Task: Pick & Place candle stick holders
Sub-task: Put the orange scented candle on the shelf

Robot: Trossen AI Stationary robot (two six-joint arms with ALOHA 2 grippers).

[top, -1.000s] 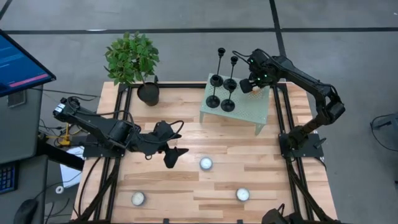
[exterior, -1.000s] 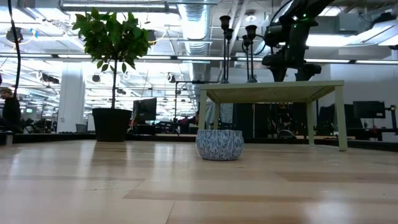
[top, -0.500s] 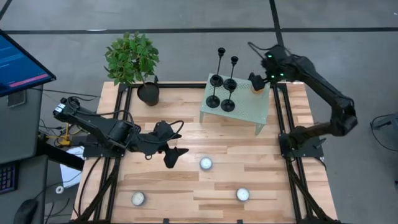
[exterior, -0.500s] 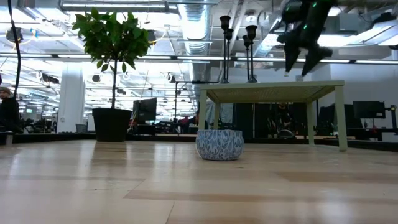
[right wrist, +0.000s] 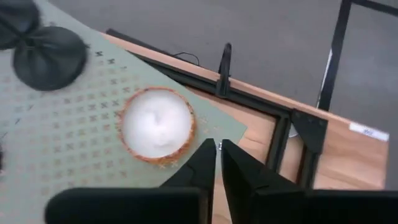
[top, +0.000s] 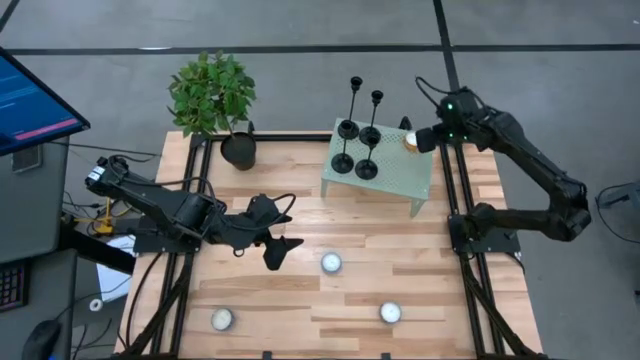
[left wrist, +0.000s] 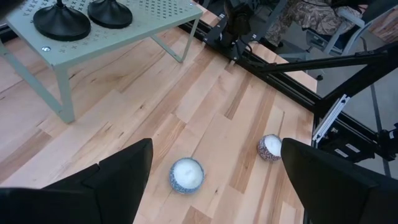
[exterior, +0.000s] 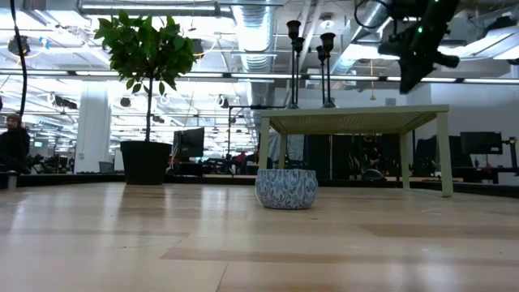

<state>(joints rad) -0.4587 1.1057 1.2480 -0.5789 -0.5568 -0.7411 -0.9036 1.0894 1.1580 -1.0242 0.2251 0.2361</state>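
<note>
We found the four black candle stick holders (top: 356, 135) standing close together on the left half of the small pale green perforated table (top: 400, 180) at the far side of the wooden tabletop. An orange-rimmed tealight (top: 411, 140) sat at its far right corner; a low sweep toward the holders could knock it or topple those thin stems. The right gripper (top: 424, 138) hung just beside the tealight, fingers pinched together on nothing. The left gripper (top: 275, 250) waited wide apart, empty, near the tabletop's middle.

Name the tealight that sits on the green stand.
The orange tealight, at the stand's corner beside the right end effector. The three white ones lie on the wooden table.
</note>
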